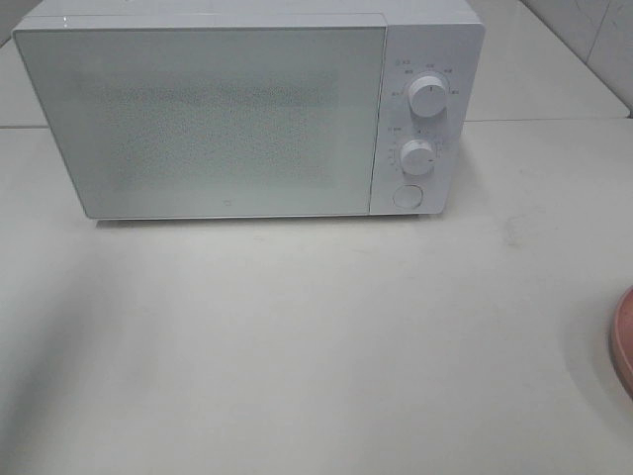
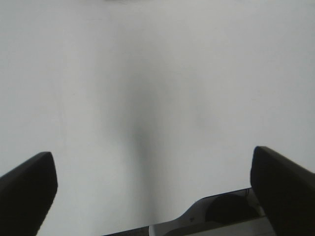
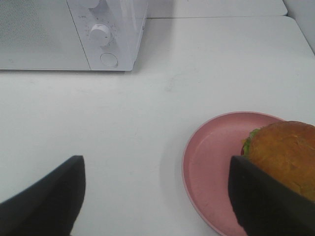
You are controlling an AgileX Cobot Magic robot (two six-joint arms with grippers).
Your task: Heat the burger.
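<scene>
The burger (image 3: 288, 150), a glossy brown bun with green lettuce at its edge, sits on a round pink plate (image 3: 211, 162) in the right wrist view. My right gripper (image 3: 157, 194) hovers open above the table. One of its dark fingers (image 3: 266, 201) overlaps the burger's near side, and nothing lies between the jaws. My left gripper (image 2: 155, 184) is wide open over bare white table and holds nothing. The white microwave (image 1: 198, 119) stands at the back with its door shut. Neither gripper shows in the exterior high view.
The microwave's panel has two knobs (image 1: 428, 96) (image 1: 417, 156) and a round button (image 1: 406, 195) below them. Only the plate's rim (image 1: 623, 341) shows at the right edge of the exterior high view. A white tabletop (image 1: 316, 336) stretches in front of the microwave.
</scene>
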